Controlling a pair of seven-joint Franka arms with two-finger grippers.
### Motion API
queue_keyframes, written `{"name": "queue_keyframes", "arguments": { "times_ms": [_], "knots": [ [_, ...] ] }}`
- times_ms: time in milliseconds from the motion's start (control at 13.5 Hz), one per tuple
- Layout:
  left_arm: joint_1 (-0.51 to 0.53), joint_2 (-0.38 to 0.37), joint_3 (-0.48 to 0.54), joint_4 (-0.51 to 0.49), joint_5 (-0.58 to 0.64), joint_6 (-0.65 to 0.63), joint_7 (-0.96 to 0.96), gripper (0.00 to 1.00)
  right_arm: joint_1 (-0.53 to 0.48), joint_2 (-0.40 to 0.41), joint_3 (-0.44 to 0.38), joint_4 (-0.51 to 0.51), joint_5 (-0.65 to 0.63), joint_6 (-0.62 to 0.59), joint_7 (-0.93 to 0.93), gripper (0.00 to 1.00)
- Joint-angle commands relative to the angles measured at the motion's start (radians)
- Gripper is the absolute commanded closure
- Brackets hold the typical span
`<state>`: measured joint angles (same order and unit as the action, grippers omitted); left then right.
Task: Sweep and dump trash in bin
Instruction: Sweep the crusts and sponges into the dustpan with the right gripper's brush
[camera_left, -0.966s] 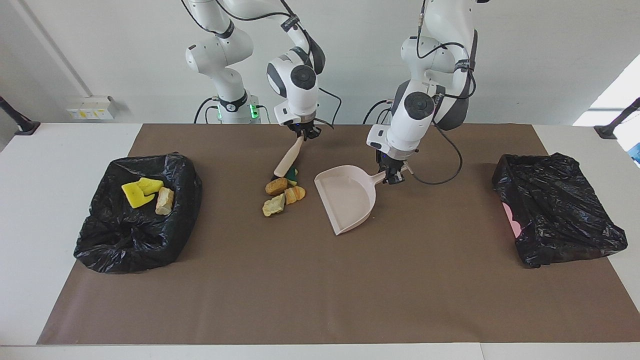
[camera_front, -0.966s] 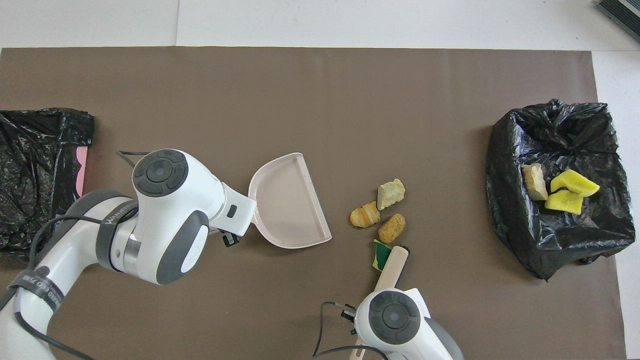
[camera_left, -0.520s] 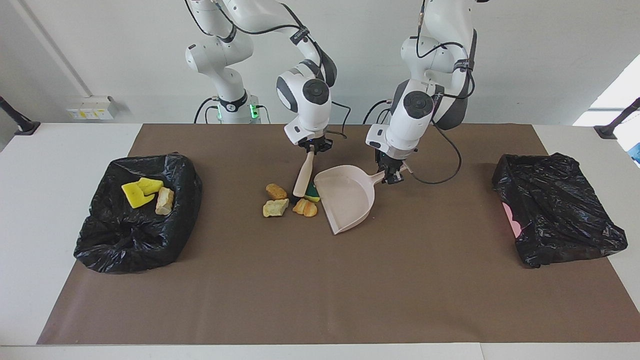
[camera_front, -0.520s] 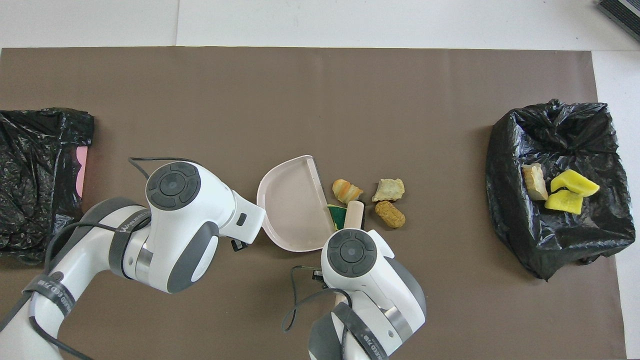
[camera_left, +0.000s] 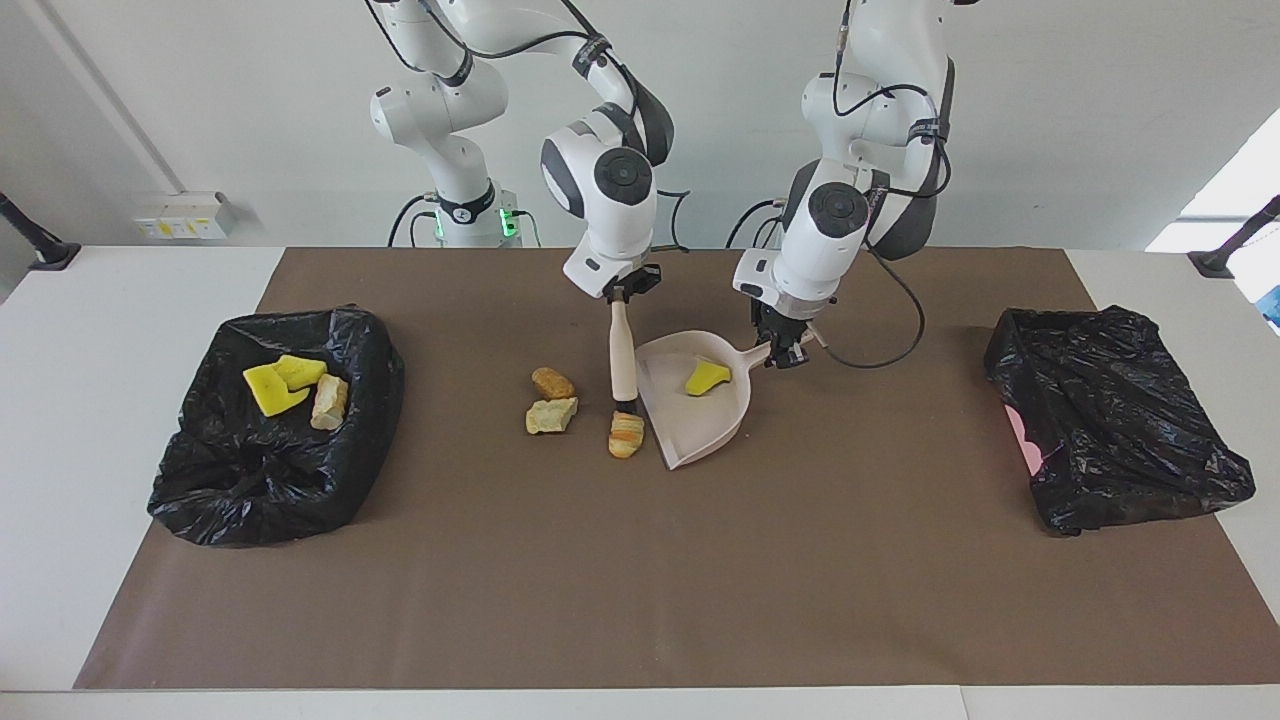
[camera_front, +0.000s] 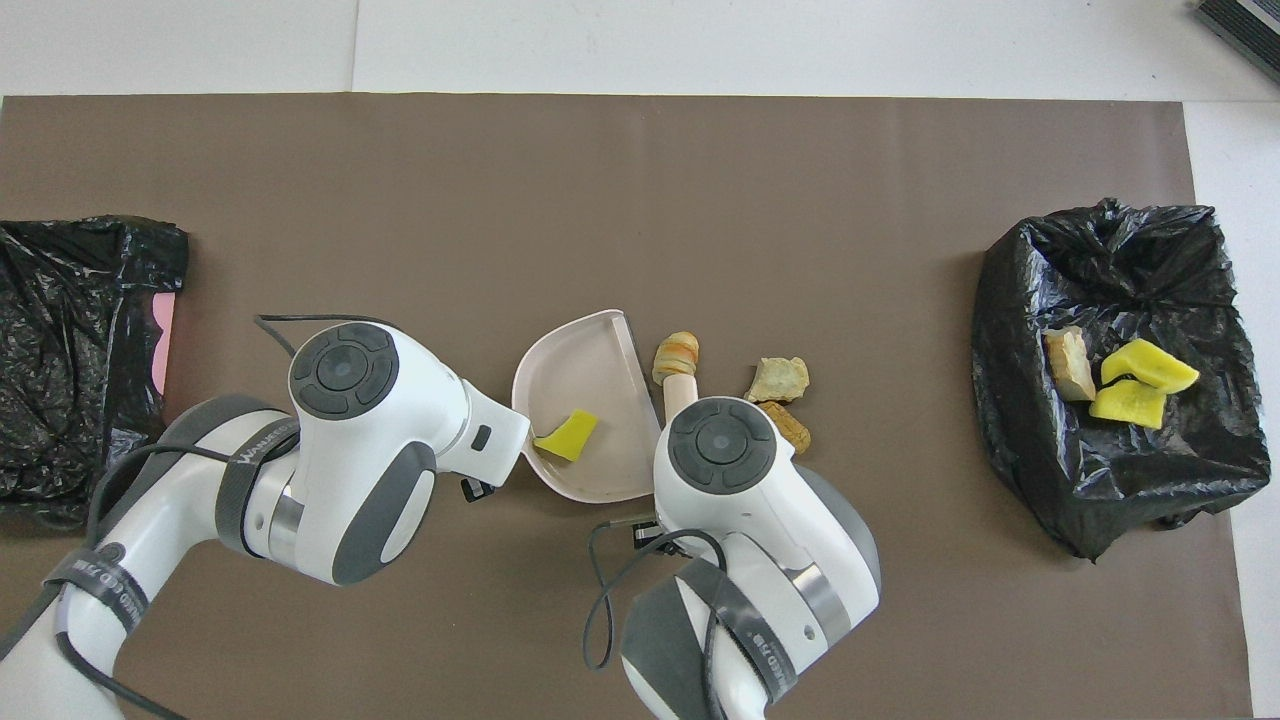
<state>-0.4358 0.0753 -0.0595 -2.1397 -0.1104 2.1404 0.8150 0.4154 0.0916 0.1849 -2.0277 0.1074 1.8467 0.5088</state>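
My right gripper (camera_left: 622, 292) is shut on the cream brush (camera_left: 622, 350), which slants well over with its head on the mat at the mouth of the pink dustpan (camera_left: 700, 428). My left gripper (camera_left: 785, 352) is shut on the dustpan's handle. A yellow sponge piece (camera_left: 707, 377) lies inside the pan (camera_front: 590, 365). On the mat lie three pieces of trash: an orange bread lump (camera_left: 626, 434) by the brush head, a tan lump (camera_left: 551, 416) and a brown lump (camera_left: 552, 383). In the overhead view both wrists hide the grippers.
A black-bag-lined bin (camera_left: 270, 470) at the right arm's end of the table holds two yellow sponge pieces (camera_left: 275, 385) and a tan lump (camera_left: 329, 402). A second black-bagged bin (camera_left: 1110, 420) sits at the left arm's end. A brown mat (camera_left: 640, 580) covers the table.
The brush swung toward the dustpan and pushed the yellow-green sponge piece into it. The orange lump slid farther from the robots, beside the pan's lip. The dustpan shifted slightly toward the trash.
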Motion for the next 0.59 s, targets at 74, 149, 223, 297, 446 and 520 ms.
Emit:
{"name": "queue_keyframes", "arguments": {
  "times_ms": [74, 149, 223, 297, 446, 520],
  "knots": [
    [0.002, -0.035, 0.004, -0.039, -0.014, 0.024, -0.011, 1.0, -0.072, -0.049, 0.004, -0.005, -0.177, -0.084, -0.021, 1.0],
    [0.002, -0.034, 0.004, -0.039, -0.014, 0.024, -0.011, 1.0, -0.089, -0.05, 0.001, -0.011, -0.201, -0.09, -0.02, 1.0],
    [0.002, -0.035, 0.004, -0.039, -0.014, 0.024, -0.011, 1.0, -0.124, -0.052, 0.001, -0.028, -0.21, -0.084, -0.013, 1.0],
    [0.002, -0.035, 0.004, -0.039, -0.014, 0.024, -0.011, 1.0, -0.165, -0.062, 0.004, -0.057, -0.21, -0.069, -0.01, 1.0],
    [0.002, -0.034, 0.004, -0.039, -0.014, 0.026, -0.007, 1.0, -0.207, -0.104, 0.004, -0.141, -0.224, -0.014, -0.022, 1.0],
    [0.002, -0.034, 0.004, -0.039, -0.014, 0.027, -0.007, 1.0, -0.23, -0.128, 0.007, -0.193, -0.232, 0.014, -0.033, 1.0]
  ]
}}
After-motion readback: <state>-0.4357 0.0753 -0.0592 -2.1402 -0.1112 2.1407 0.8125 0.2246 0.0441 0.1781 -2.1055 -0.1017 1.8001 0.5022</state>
